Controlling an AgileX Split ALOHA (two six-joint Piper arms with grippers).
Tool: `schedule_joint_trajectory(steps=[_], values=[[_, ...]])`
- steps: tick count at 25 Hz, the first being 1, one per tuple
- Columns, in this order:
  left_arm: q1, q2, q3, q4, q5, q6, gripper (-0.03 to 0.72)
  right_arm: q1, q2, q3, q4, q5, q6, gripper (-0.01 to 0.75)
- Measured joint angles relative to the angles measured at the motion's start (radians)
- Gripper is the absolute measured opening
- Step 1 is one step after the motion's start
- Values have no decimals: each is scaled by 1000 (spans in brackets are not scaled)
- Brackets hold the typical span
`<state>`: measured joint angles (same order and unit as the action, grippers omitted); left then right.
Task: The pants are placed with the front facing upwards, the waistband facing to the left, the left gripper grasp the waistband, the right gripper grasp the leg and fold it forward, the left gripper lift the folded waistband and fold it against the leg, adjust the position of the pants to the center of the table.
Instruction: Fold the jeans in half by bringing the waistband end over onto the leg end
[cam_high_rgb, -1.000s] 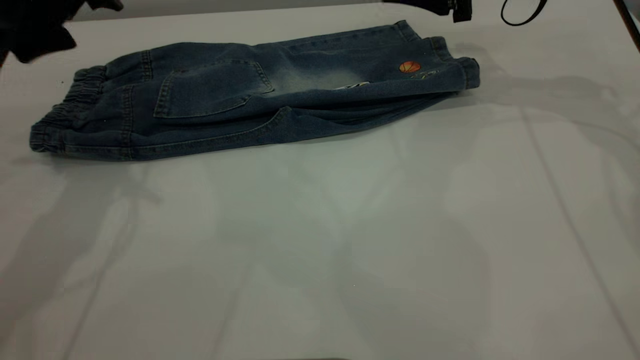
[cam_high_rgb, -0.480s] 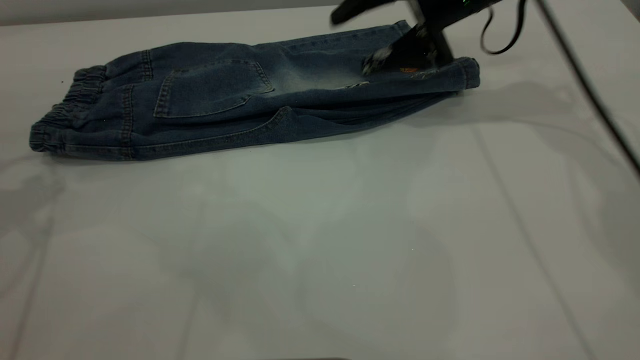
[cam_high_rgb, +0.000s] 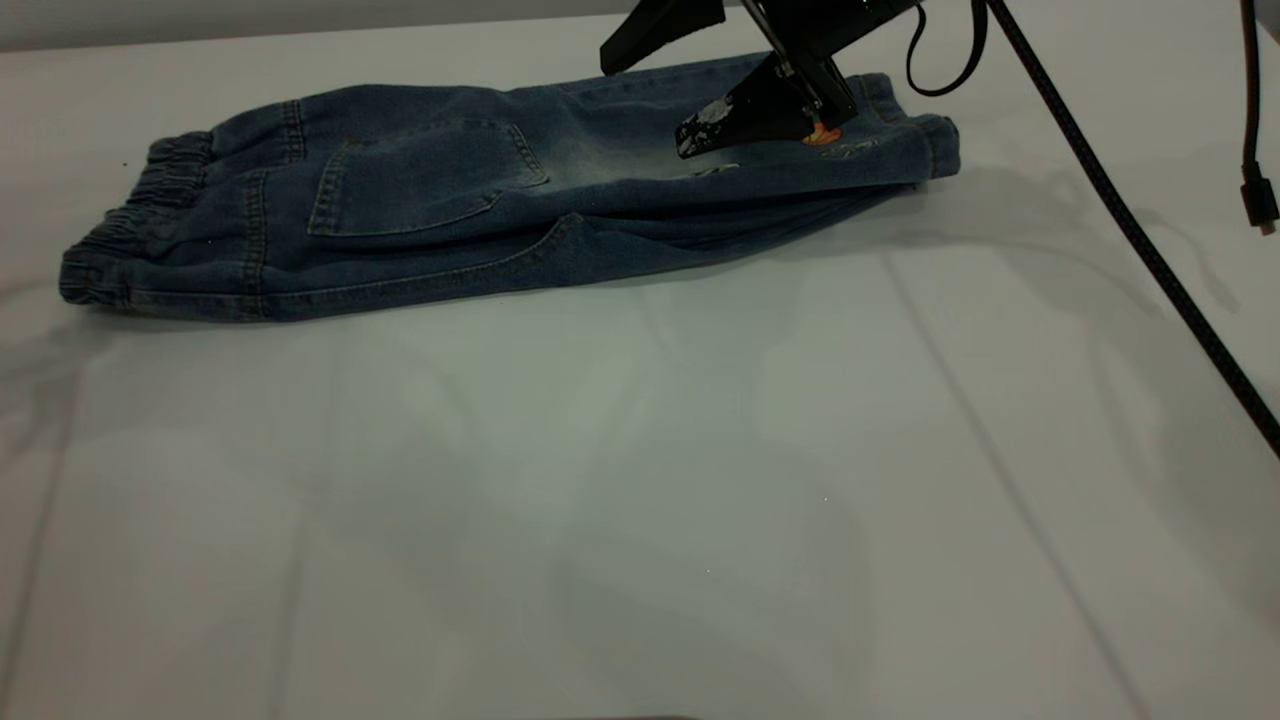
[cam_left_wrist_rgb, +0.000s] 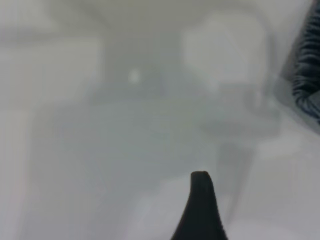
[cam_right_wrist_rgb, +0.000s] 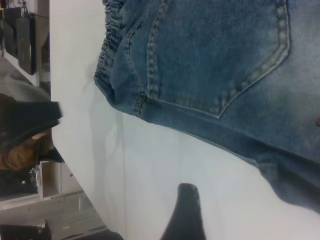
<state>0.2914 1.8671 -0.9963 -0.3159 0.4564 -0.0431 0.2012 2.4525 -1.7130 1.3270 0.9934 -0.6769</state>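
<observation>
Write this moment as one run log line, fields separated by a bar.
pants: folded lengthwise, waistband left | right gripper: open, above leg | left gripper: off the pants | table

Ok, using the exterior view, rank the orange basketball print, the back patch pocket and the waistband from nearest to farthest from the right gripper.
1. The orange basketball print, right at the right gripper, on the leg near the hem.
2. The back patch pocket, mid-pants, to the gripper's left.
3. The waistband, at the pants' far left end.
</observation>
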Motion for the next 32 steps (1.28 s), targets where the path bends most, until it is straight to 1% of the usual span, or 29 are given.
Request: schedule_joint_trajectory(steps=[3, 6, 8, 11, 15, 19, 22, 25, 32], values=[[0, 85, -77, -176, 72, 153, 517, 0, 0, 0, 0, 0, 1, 540], [0, 116, -102, -356, 88, 277, 517, 0, 0, 0, 0, 0, 1, 540], [0, 118, -107, -407, 97, 314, 517, 0, 0, 0, 1, 0, 1, 540], [1, 119, -108, -412, 117, 313, 516, 0, 0, 0, 1, 0, 1, 540], [1, 125, -108, -357, 128, 252, 516, 0, 0, 0, 1, 0, 1, 540], [1, 146, -108, -316, 92, 185, 516, 0, 0, 0, 1, 0, 1, 540], [1, 180, -108, -321, 68, 160, 516, 0, 0, 0, 1, 0, 1, 540], [1, 220, -108, -369, 45, 184, 516, 0, 0, 0, 1, 0, 1, 540], [1, 248, -108, -576, 15, 406, 516, 0, 0, 0, 1, -1, 1, 540]])
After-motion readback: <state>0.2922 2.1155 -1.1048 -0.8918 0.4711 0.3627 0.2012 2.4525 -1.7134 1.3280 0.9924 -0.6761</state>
